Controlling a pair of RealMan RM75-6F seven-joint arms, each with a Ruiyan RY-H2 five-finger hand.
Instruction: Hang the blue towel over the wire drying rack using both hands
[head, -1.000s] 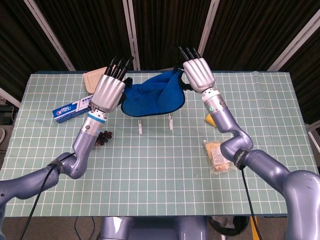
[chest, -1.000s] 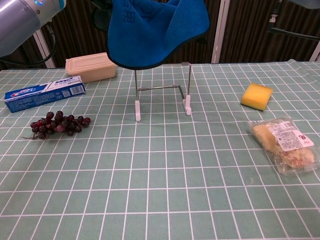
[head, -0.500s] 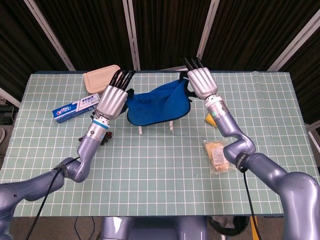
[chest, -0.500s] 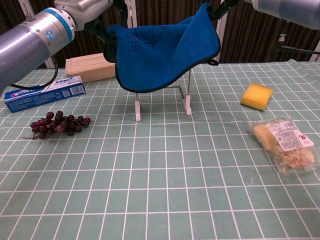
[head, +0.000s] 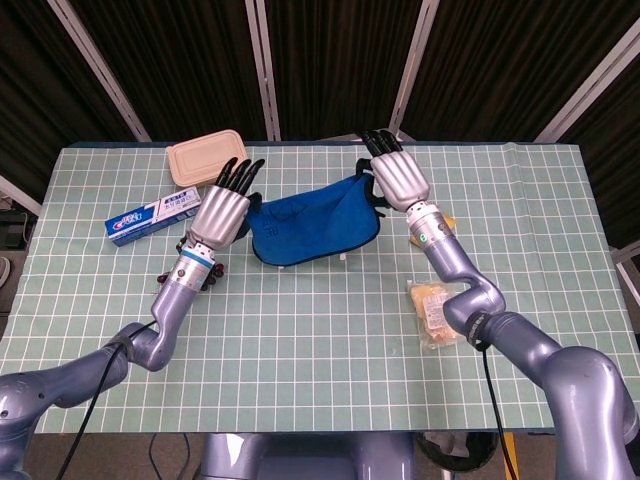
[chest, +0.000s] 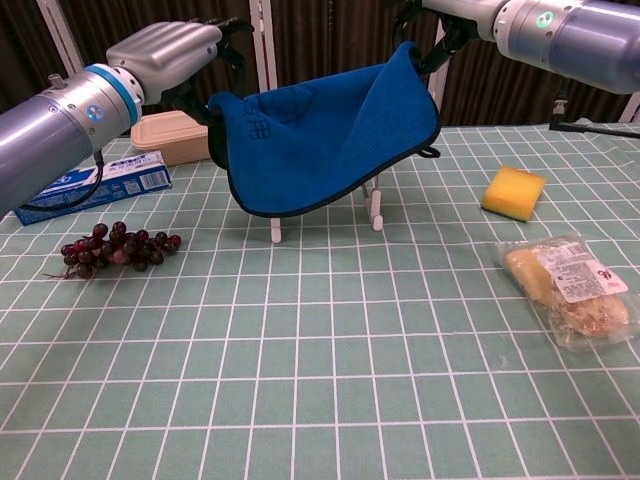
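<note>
Moved: both hands have come down since the earlier frames, and the towel (chest: 320, 140) now sags low over the rack (chest: 372, 207), covering all but its white feet.
Left hand (head: 222, 208): grasping the towel's left corner, fingers pointing toward the table's (head: 320, 370) far edge.
Right hand (head: 394, 176): grasping the towel's right corner, held a little higher than the left.
Towel: blue, stretched between the two hands, its dark bottom hem hanging just above the tabletop; it sits in the far middle of the table.
Rack: under the towel; whether the cloth rests on the top wire cannot be told.
Left side: a box of toothpaste (head: 152, 217) lies near the left edge, a beige lidded box (head: 203, 156) sits at the far edge, and grapes (chest: 118, 248) lie just in front of the left hand's wrist.
Right side: a yellow sponge (chest: 515, 192) lies behind the right forearm, and a bagged snack (head: 433, 310) lies nearer the front.
Open room: the whole front half of the table, from left edge to right edge, is bare grid mat except for the bagged snack on the right.
</note>
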